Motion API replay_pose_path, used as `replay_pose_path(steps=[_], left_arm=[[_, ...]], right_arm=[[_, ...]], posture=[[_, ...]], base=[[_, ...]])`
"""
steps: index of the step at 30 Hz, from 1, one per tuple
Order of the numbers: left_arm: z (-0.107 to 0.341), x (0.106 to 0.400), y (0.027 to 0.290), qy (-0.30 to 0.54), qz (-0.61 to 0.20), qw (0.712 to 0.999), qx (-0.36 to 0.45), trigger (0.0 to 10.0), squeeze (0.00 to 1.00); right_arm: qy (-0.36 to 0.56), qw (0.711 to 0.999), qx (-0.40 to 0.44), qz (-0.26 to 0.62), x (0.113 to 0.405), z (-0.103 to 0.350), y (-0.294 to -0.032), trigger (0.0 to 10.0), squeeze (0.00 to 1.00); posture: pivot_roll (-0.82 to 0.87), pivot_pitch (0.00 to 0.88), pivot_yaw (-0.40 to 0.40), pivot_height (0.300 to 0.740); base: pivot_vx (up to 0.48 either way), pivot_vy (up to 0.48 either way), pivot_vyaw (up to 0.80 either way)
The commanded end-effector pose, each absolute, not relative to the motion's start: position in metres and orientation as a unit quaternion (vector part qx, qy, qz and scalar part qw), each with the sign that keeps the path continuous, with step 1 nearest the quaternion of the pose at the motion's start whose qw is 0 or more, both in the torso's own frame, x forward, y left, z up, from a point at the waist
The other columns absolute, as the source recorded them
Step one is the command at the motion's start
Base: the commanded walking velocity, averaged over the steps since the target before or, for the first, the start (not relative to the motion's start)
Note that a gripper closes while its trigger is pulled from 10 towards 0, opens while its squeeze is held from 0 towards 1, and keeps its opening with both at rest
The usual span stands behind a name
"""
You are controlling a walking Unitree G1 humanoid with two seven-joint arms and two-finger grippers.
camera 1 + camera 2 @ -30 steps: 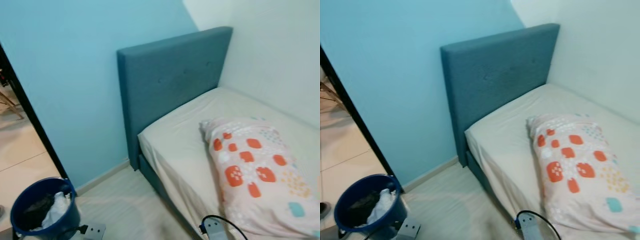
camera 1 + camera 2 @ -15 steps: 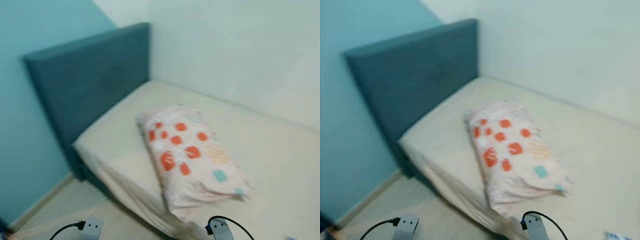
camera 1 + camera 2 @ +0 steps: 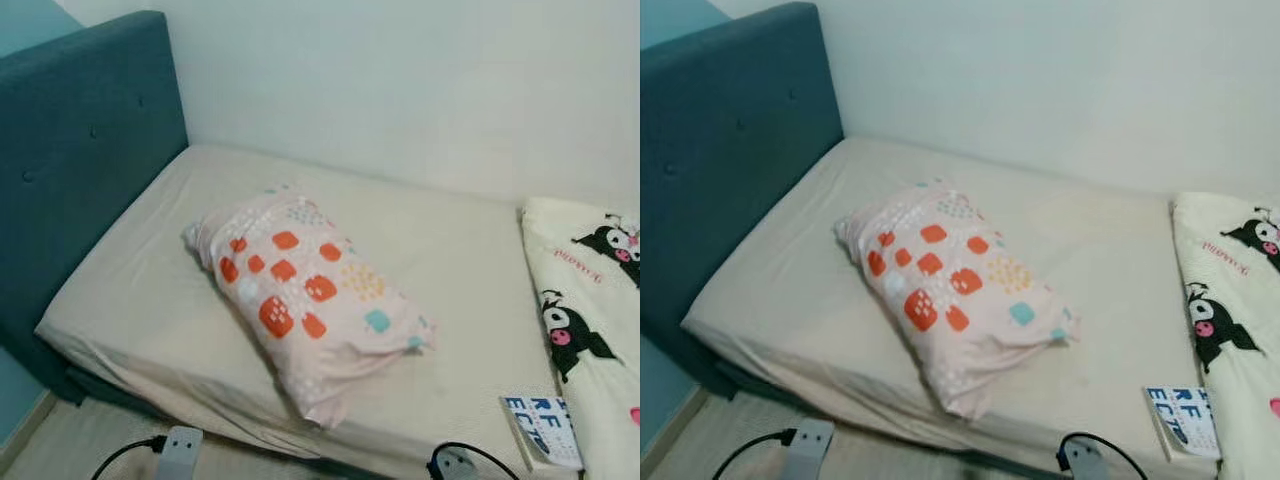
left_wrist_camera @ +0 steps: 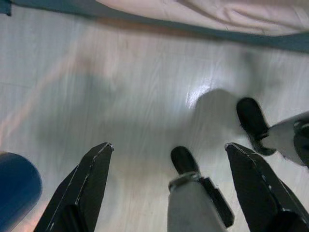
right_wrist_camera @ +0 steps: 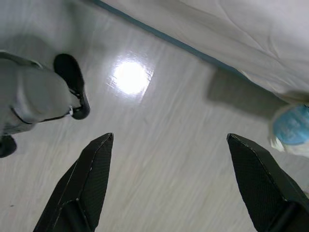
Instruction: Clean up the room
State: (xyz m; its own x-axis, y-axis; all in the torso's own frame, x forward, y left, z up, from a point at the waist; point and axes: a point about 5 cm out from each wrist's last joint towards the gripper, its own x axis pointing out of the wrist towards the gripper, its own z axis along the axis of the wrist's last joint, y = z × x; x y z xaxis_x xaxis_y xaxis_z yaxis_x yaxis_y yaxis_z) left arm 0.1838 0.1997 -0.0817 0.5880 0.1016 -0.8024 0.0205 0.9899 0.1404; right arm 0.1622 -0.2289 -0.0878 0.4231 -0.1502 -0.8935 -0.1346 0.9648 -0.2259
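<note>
Pillow [image 3: 305, 300] with orange squares lies askew mid-mattress on the bed [image 3: 130, 270], its corner near the front edge; a booklet [image 3: 540, 430] sits beside a cartoon blanket [image 3: 590, 310]. Left gripper [image 4: 169, 154] and right gripper [image 5: 169, 145] hang over bare floor [image 5: 159, 179], fingers spread, holding nothing.

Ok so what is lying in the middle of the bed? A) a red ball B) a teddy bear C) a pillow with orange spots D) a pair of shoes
C: a pillow with orange spots lies slantwise on the bare bed, apart from the cartoon blanket at the far right and the book near the bed's front edge.
</note>
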Motion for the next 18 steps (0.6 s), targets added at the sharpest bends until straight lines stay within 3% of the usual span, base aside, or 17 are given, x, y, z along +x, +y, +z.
replay_pose_path(steps=[1,10,18], left_arm=[[-0.078,0.189,0.205,0.445,0.045,0.893,0.049,10.0,0.00],[-0.063,0.215,0.210,0.405,0.070,0.911,0.028,10.0,0.00],[-0.060,0.220,0.208,0.390,0.079,0.917,0.013,10.0,0.00]], right_arm=[[0.533,0.836,-0.129,-0.007,0.163,-0.087,-0.229,10.0,0.00],[0.522,0.844,-0.119,0.012,0.180,-0.087,-0.193,10.0,0.00],[0.523,0.844,-0.119,0.018,0.181,-0.087,-0.187,10.0,0.00]], posture=[[-0.09,0.043,-0.042,0.719],[-0.09,0.046,-0.039,0.719],[-0.09,0.050,-0.038,0.719]], base=[[0.480,0.000,0.00],[0.480,0.000,0.00],[0.406,0.000,-0.10]])
